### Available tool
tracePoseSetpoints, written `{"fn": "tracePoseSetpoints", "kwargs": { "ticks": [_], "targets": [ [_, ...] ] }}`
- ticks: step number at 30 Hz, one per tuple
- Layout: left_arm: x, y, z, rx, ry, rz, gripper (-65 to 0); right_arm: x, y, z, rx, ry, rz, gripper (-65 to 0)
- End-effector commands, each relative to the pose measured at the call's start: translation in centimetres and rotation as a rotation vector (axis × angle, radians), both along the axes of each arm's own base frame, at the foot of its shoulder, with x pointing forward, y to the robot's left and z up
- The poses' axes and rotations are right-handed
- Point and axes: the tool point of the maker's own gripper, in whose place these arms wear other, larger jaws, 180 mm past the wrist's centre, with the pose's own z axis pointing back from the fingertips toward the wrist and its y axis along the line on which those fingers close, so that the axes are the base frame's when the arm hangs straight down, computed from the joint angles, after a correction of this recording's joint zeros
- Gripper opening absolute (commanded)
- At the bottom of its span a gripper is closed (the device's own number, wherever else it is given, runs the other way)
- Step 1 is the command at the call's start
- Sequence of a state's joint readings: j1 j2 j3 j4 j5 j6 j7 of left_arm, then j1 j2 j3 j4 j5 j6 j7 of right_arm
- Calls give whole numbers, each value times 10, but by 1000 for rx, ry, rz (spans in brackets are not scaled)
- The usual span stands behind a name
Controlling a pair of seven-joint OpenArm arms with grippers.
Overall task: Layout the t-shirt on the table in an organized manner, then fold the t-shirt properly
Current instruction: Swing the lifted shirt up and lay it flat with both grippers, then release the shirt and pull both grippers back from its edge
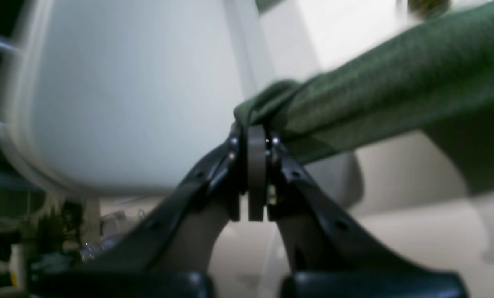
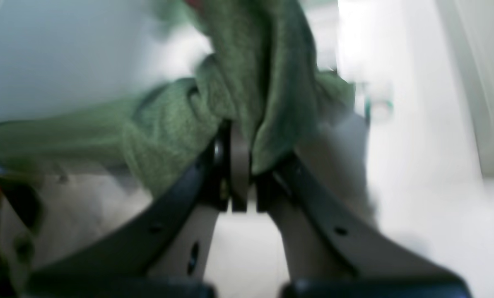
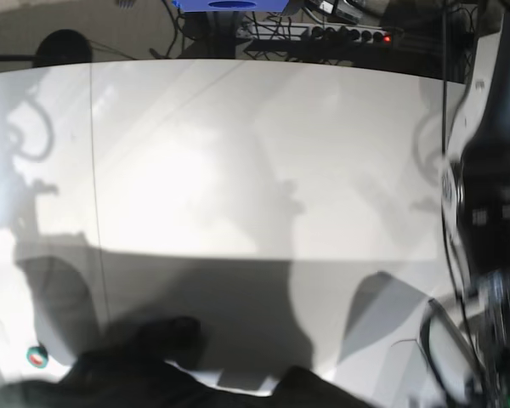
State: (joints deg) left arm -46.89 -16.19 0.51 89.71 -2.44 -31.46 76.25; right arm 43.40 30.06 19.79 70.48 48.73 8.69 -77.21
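The dark green t-shirt point(image 3: 153, 378) shows in the base view only as a dark bunched mass at the near edge of the white table point(image 3: 255, 170). My left gripper point(image 1: 256, 132) is shut on a bunched edge of the shirt point(image 1: 396, 74), which stretches taut up to the right, lifted above the table point(image 1: 126, 91). My right gripper point(image 2: 239, 136) is shut on a fold of the shirt point(image 2: 238, 62), which hangs bunched around its fingers. Both wrist views are blurred. Neither gripper shows in the base view.
The left arm's dark body point(image 3: 484, 212) stands at the table's right edge. A thin dark seam line point(image 3: 93, 170) runs down the table's left part. A small red and teal object point(image 3: 36, 357) sits near the front left. A power strip and cables point(image 3: 323, 34) lie behind the far edge.
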Motion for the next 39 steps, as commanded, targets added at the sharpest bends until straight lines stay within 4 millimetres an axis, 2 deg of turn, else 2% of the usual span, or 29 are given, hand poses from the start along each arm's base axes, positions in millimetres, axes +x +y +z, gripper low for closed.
{"fn": "tracePoseSetpoints", "kwargs": {
  "ticks": [1, 3, 6, 9, 12, 17, 21, 27, 33, 39],
  "targets": [
    [-9, 13, 1, 33, -11, 31, -650, -4, -10, 4, 25, -44, -34, -648],
    [-31, 16, -40, 54, 61, 31, -650, -24, -11, -44, 84, 20, -56, -648],
    [-71, 11, -102, 76, 177, 10, -650, -61, -2, -123, 124, 139, -85, -648],
    [-117, 20, -158, 43, 291, 30, -650, -99, 25, -192, 157, 261, -80, -648],
    [-152, 26, -199, 0, 357, 34, -650, -133, 44, -238, 170, 346, -82, -648],
    [-198, 29, -248, -24, 469, 28, -650, -168, 60, -276, 151, 408, -78, -648],
    [-225, 32, -270, -51, 515, 33, -650, -197, 66, -298, 161, 456, -98, -648],
    [-247, 32, -292, -69, 571, 31, -650, -228, 61, -316, 150, 499, -132, -648],
    [-266, 32, -309, -88, 622, 37, -650, -258, 53, -344, 175, 597, -189, -645],
    [-274, 33, -313, -87, 639, 40, -650, -264, 56, -349, 192, 621, -193, -641]
  ]
}}
